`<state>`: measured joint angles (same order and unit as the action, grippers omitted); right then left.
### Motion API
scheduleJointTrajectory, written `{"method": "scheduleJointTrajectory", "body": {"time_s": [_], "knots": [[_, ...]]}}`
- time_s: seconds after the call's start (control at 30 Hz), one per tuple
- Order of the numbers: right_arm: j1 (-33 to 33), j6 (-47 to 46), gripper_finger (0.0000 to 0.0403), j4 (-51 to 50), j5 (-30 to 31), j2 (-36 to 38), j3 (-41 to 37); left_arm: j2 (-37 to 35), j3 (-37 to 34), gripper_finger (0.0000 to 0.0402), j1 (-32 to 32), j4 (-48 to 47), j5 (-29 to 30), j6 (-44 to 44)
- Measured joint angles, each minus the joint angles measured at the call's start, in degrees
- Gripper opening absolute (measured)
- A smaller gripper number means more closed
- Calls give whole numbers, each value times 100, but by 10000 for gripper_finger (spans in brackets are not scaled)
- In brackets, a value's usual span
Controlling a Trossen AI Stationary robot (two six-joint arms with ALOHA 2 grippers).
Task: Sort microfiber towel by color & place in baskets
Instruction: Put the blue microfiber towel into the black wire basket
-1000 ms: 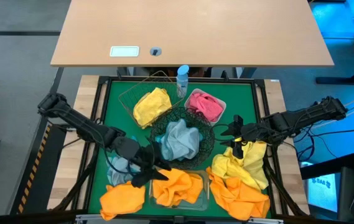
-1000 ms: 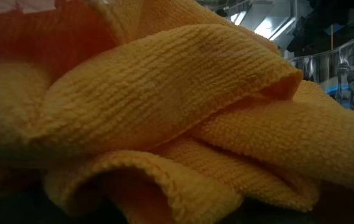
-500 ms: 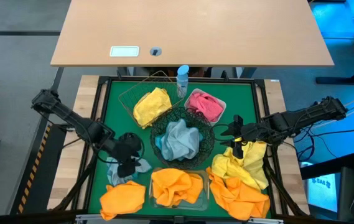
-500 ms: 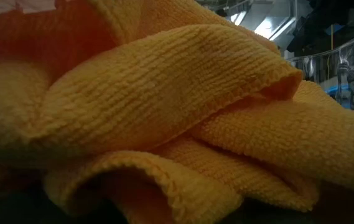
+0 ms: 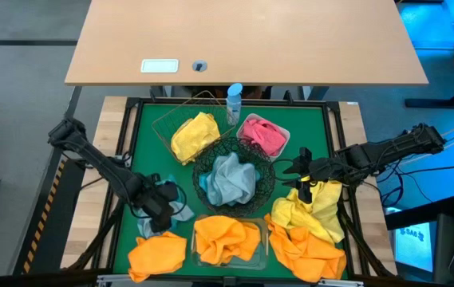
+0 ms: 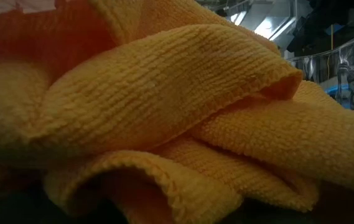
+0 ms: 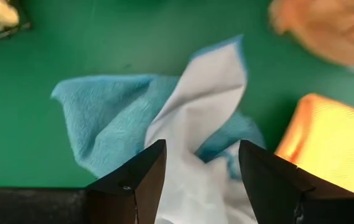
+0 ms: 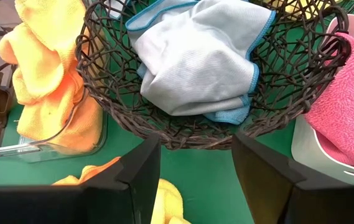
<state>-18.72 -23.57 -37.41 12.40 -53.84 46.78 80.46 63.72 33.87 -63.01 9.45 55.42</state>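
Left gripper [image 5: 165,209] moves well above a loose teal-blue towel [image 7: 133,118] on the green mat [image 5: 147,135], fingers spread apart with the cloth below them, nothing clamped; right gripper [image 5: 300,174] hangs beside the black wire bowl [image 8: 183,134], fingers apart, empty; grey-blue towel [image 8: 195,59] lies in that bowl; yellow towel [image 5: 193,135] in the copper wire basket [image 5: 165,119]; pink towel [image 5: 263,135] in the white tray [image 5: 284,131]; orange towel [image 5: 227,239] in the clear tub [image 5: 260,257]; loose orange [image 5: 156,255] and yellow [image 5: 310,211] towels on the mat; the low view is filled by orange cloth.
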Motion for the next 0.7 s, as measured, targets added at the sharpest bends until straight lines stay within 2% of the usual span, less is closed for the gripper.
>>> {"method": "scheduleJointTrajectory", "body": {"time_s": [0.3, 0.6, 0.7], "knots": [[0, 0, 195, 0, 0, 0, 0, 710, 0, 194, -2, -107, -17, -2], [0, 0, 195, 0, 0, 0, 0, 1279, 0, 194, -2, -114, -305, -28], [0, 0, 195, 0, 0, 0, 0, 1388, 0, 184, -2, -126, -308, -46]]}}
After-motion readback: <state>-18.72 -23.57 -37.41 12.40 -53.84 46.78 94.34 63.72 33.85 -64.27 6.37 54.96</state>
